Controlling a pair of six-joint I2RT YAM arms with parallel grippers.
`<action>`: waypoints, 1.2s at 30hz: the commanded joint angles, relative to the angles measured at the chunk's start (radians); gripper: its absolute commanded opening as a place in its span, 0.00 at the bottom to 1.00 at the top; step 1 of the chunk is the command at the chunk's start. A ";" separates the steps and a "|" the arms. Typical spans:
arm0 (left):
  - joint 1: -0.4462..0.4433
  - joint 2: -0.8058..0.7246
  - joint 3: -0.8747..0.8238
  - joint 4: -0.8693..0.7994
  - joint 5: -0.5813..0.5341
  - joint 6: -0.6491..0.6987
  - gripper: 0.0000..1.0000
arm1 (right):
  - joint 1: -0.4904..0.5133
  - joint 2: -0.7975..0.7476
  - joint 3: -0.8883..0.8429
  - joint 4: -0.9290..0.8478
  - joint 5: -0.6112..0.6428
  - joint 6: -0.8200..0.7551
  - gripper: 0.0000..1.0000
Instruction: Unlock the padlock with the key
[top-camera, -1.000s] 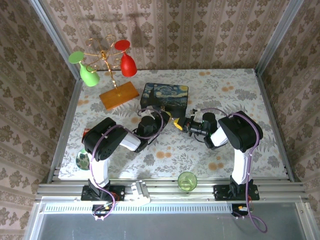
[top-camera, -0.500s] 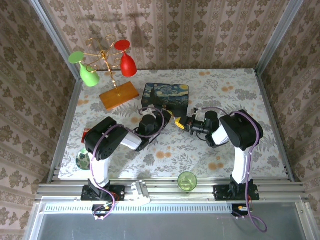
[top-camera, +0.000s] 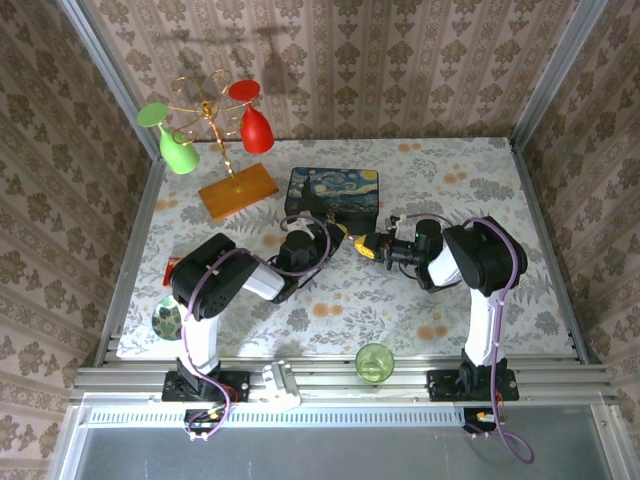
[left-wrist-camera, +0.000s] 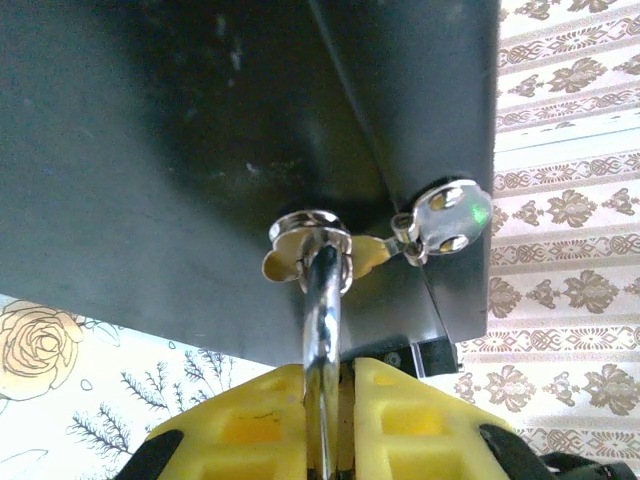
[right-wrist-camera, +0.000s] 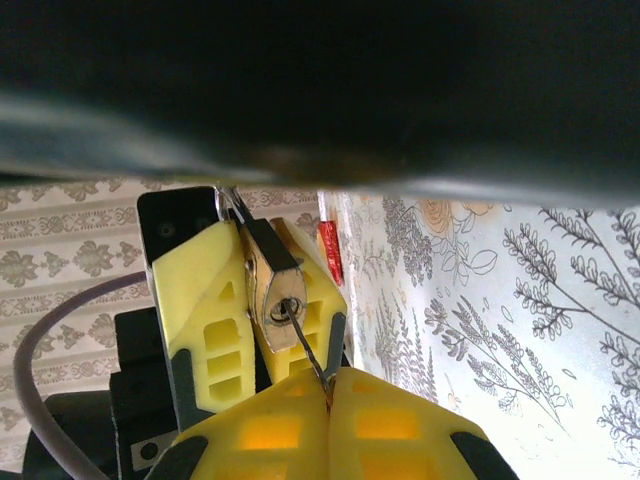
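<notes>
The dark starry-night box (top-camera: 332, 193) stands mid-table. My left gripper (top-camera: 338, 232) is at its front wall. In the left wrist view the left gripper (left-wrist-camera: 330, 375) is shut on the padlock, whose silver shackle (left-wrist-camera: 322, 320) runs up through the box's latch ring (left-wrist-camera: 310, 235). The right wrist view shows the brass padlock body (right-wrist-camera: 272, 290) clamped between the left arm's yellow fingers (right-wrist-camera: 212, 320). My right gripper (right-wrist-camera: 328, 388) is shut on the thin key (right-wrist-camera: 308, 350), and the key's tip sits in the keyhole. From above, the right gripper (top-camera: 367, 246) faces the left one closely.
A gold glass rack (top-camera: 208, 115) with a red and a green glass stands on a wooden base (top-camera: 237, 190) at the back left. A green cup (top-camera: 374, 362) sits at the front edge and a green object (top-camera: 167, 318) lies at the left edge.
The right arm's wrist has shifted slightly to the right and toward the back, with the gripper staying at the padlock. The left arm has not moved.
</notes>
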 joint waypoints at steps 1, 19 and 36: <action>-0.040 -0.025 0.028 0.061 0.146 0.027 0.00 | -0.021 0.024 0.063 -0.050 -0.015 -0.013 0.00; -0.050 0.001 0.037 0.071 0.138 0.017 0.00 | 0.052 -0.007 0.066 -0.095 0.065 -0.030 0.00; -0.030 0.035 -0.005 0.069 0.129 0.019 0.00 | 0.187 -0.318 0.092 -0.887 0.331 -0.690 0.31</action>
